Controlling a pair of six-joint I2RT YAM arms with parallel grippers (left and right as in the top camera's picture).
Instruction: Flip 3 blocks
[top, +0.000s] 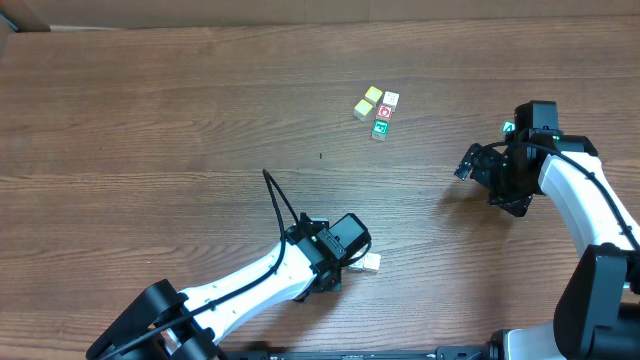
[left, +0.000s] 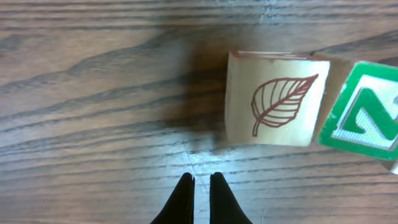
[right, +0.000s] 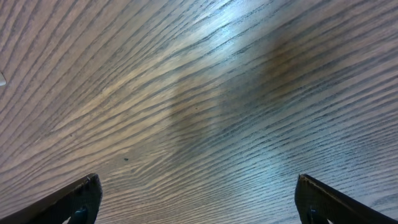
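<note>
left gripper (left: 201, 186) — closed, near leaf block (left: 273, 99) | right gripper (right: 198, 194) — spread wide

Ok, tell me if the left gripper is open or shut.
Shut. The left gripper holds nothing; its tips sit almost together, just short of the leaf block.

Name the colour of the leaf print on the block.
Reddish-brown, on a tan block; left wrist view shows it best.

table (top: 150, 120): 1 | arms (top: 255, 282): 2 | yellow-topped cubes (top: 372, 94): 2, at 1 o'clock | printed blocks (top: 385, 113): 3 beside those, plus at least 3 at 6 o'clock (only two of them show from overhead)
</note>
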